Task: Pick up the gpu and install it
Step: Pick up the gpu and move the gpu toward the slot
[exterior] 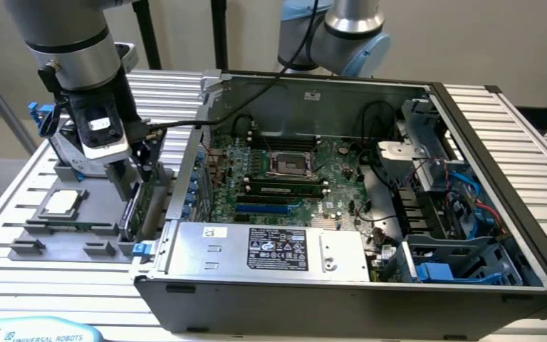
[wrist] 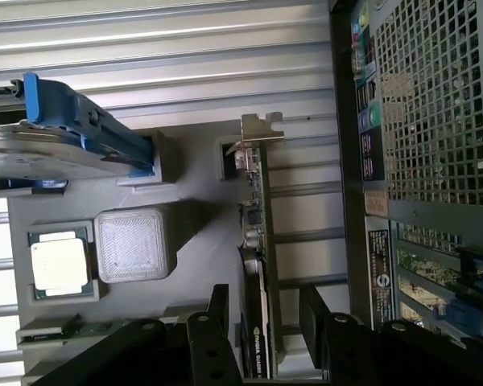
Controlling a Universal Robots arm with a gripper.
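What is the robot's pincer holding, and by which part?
Nothing yet. The pincer is open, with one finger on each side of the upright gpu, not squeezing it.

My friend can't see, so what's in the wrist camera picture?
The robot's open hand straddles the gpu, a thin card standing on edge in a grey holder. A square CPU chip and a blue-framed hard drive sit nearby, with the computer case alongside.

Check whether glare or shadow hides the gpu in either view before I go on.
Wrist view: the gpu is evenly lit, its bracket plain; glare washes out the CPU chip; the gripper reads dark against the bright table. Exterior view: the gpu stands in shade beside the case, dim but traceable.
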